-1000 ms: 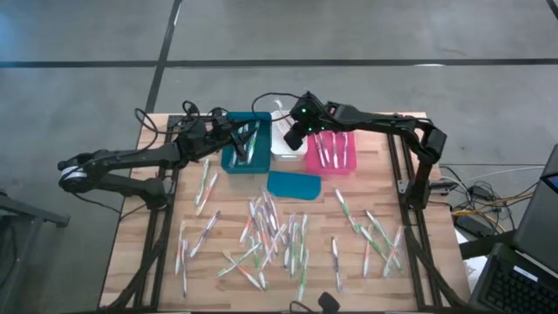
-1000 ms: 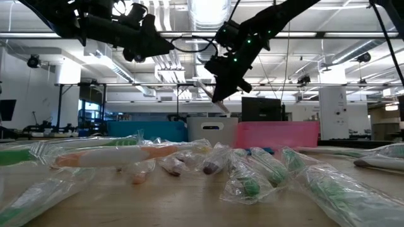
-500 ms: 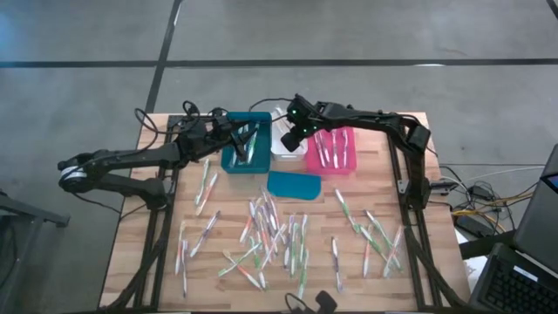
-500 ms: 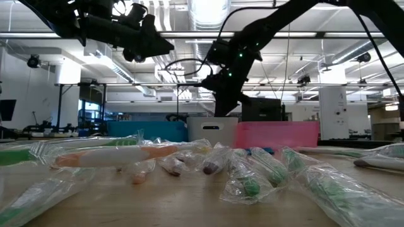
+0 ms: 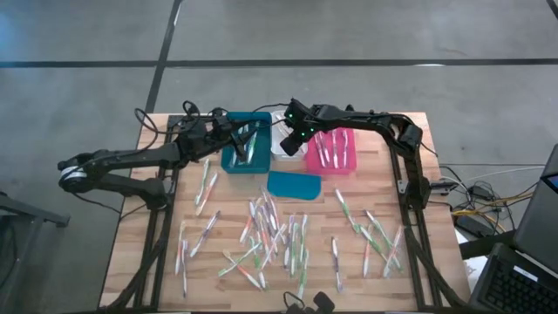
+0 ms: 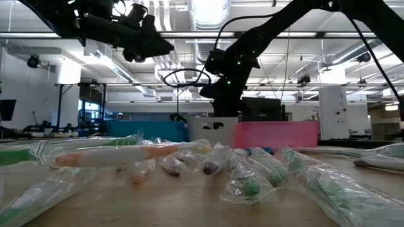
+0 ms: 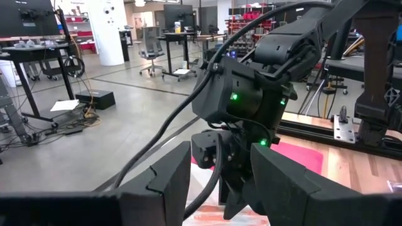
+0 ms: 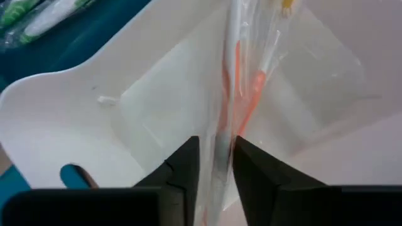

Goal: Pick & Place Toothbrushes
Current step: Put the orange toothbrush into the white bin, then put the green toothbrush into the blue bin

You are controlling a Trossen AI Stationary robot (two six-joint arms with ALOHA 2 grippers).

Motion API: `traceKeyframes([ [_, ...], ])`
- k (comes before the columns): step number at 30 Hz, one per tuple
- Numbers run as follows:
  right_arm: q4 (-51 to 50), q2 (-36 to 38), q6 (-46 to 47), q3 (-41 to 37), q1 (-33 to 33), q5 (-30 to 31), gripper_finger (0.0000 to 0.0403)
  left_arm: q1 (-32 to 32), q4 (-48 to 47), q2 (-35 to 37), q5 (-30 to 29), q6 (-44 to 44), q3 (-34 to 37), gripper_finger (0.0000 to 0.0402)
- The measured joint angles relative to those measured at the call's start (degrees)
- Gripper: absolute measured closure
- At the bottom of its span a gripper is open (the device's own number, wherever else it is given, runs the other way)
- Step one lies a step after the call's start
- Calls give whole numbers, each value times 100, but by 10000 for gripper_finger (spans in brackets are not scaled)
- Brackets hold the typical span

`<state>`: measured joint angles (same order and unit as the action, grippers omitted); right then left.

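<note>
Three bins stand in a row at the table's far side: teal (image 5: 259, 166), white (image 5: 281, 153) and pink (image 5: 331, 167). Many wrapped toothbrushes (image 5: 270, 231) lie loose on the wooden table, and more lie in the teal and pink bins. My right gripper (image 5: 292, 133) points steeply down into the white bin (image 8: 75, 100), opening around one wrapped toothbrush with orange accents (image 8: 242, 107). My left gripper (image 5: 234, 136) hangs level and open above the teal bin's left edge, with nothing between its fingers (image 7: 169, 182). My right gripper has the wrapped toothbrush's near end (image 8: 218, 145) between its two fingers (image 8: 185, 169), which lie along the brush. It comes from above, slanting down. The rest of the brush reaches ahead into the white bin; whether its far end rests on the bin I cannot tell.
A flat teal lid (image 5: 293, 184) lies on the table just in front of the bins. Loose toothbrushes cover the table's middle, left and right near parts (image 5: 375, 235). In the low view the wrapped brushes (image 6: 252, 176) fill the foreground.
My right gripper has sunk toward the white bin, shifted a little toward the table's left edge and tipped more steeply down. The toothbrush has gone down with it, and its far end is now inside the bin.
</note>
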<state>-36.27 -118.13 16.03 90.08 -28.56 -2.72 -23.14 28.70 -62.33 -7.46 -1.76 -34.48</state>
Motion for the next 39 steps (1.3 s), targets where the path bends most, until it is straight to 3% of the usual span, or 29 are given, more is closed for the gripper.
traceKeyframes([
  [9, -82, 221, -5, 37, -35, -42, 250, 4, -17, 0, 16, 0, 0, 229],
  [18, -252, 864, -158, 170, -33, -37, 227, 0, -12, 0, 20, 0, 0, 229],
  [31, -708, 2137, -863, 173, -31, -1, 286, 13, -407, 21, 18, 147, 0, 229],
  [36, -741, 2476, -1493, 170, -31, 416, 314, 112, -797, 106, 15, 289, -19, 229],
  [39, -829, 2628, -1888, 170, -43, 767, 333, 272, -1341, 145, -344, 339, -134, 229],
])
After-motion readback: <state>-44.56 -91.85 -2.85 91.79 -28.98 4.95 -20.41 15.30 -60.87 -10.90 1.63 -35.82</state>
